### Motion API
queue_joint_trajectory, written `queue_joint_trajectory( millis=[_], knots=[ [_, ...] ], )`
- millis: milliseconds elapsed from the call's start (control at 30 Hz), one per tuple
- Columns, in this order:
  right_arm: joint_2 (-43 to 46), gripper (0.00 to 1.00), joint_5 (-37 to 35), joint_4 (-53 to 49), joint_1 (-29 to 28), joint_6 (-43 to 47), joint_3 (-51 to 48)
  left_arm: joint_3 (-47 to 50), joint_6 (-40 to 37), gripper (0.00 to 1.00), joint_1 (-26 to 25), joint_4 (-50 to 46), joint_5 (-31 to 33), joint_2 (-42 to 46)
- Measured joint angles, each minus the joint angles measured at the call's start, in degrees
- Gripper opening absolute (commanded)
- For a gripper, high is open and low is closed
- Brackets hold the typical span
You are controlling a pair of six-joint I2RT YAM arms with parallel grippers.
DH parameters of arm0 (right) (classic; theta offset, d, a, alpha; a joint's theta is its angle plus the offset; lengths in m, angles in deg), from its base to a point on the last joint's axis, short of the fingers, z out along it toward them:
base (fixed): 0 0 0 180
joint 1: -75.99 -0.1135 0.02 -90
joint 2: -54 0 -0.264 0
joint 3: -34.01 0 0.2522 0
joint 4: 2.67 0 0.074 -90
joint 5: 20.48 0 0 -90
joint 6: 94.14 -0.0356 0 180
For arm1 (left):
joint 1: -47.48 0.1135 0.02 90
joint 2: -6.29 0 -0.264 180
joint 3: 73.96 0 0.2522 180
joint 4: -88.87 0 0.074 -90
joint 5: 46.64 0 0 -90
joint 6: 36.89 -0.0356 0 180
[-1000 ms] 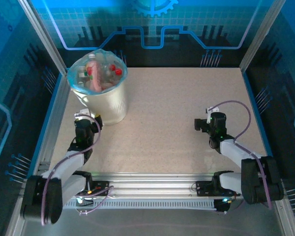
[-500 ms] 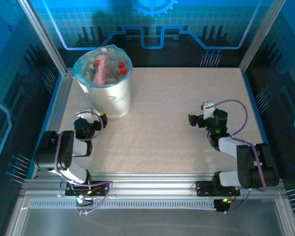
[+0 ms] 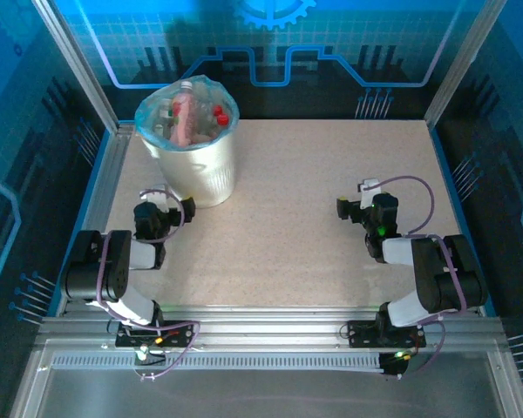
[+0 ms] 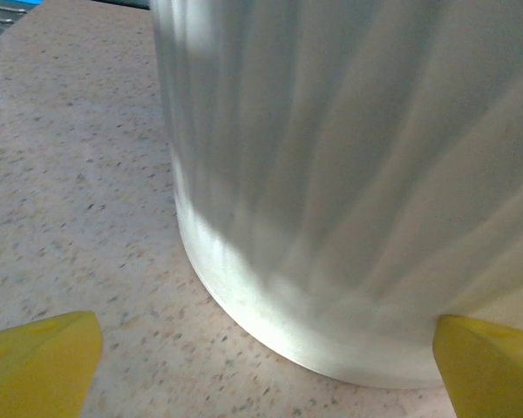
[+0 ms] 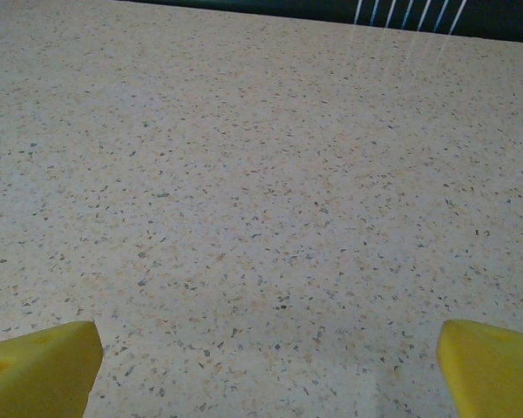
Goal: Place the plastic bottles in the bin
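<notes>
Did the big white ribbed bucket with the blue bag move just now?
Yes. The white ribbed bin slid a little rightward and farther back, away from the grey metal rail on the left.

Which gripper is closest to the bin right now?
The left gripper, sitting just short of the bin's ribbed white wall near its base. The right gripper is far across the table, looking at speckled tabletop.

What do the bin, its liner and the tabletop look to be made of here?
The bin: likely moulded plastic, white, ribbed, with a soft sheen. Its liner: thin translucent light-blue plastic film, crinkled over the rim. The tabletop: matte beige speckled surface, perhaps laminate or stone composite; the look leaves that open.
</notes>
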Motion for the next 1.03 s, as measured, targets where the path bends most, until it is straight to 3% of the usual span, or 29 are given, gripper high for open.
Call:
queue_joint_trajectory(
  millis=[1033],
  knots=[
    [0.00,1.00,-0.59,-0.02,0.00,-0.04,0.07,-2.27,-2.05,0.99,-2.23,-4.20,-0.09,0.22]
  ],
)
